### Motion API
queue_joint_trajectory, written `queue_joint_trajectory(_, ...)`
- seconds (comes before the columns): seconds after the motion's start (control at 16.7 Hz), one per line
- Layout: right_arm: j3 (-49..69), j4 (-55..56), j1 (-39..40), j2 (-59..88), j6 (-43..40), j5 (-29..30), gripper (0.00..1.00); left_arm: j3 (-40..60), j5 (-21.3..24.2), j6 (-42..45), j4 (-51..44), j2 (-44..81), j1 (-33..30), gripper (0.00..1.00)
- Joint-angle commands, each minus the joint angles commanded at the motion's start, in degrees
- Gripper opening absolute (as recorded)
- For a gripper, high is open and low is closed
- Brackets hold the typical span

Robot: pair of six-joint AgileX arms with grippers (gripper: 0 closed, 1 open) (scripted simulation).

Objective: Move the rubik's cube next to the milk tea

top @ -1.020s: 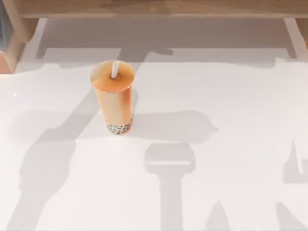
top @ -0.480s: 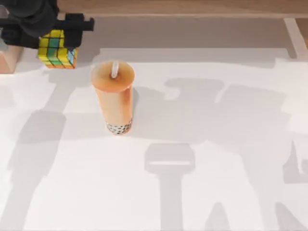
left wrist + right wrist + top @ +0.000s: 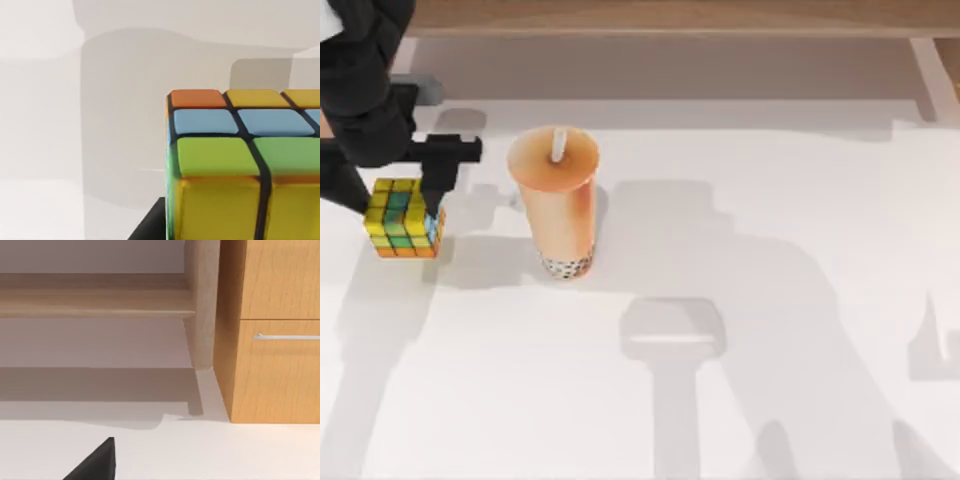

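Smooth white worktop (image 3: 770, 300), crossed by soft grey shadows, heaviest toward 12 o'clock. Pale wooden rail (image 3: 670, 15) runs along its 12 o'clock edge. Light-brown wooden cabinet (image 3: 272, 365) with a slim silver bar handle (image 3: 286, 336) stands beside a pale wooden post (image 3: 202, 305). Light is bright and even.

Rubik's cubes: one rubik's cube (image 3: 405, 217), with yellow, green, orange and blue squares.
Milk teas: one milk tea (image 3: 558, 200).
Straws: one white straw (image 3: 558, 146), in the orange lid.
Benches: one white bench (image 3: 770, 300).
Claws: one black left claw (image 3: 400, 175), over the cube.
Drawer handles: one silver handle (image 3: 286, 336).
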Motion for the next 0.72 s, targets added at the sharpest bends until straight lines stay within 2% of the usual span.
queue_joint_trajectory(0.24, 0.0, 0.0, 0.0, 0.0, 0.0, 0.0, 1.0, -0.1, -0.8, 0.5, 0.2, -0.3, 0.3, 0.0)
queue_joint_trajectory(0.72, 0.0, 0.0, 0.0, 0.0, 0.0, 0.0, 1.0, -2.2, -12.9, 6.5, 3.5, -3.8, 4.5, 0.0)
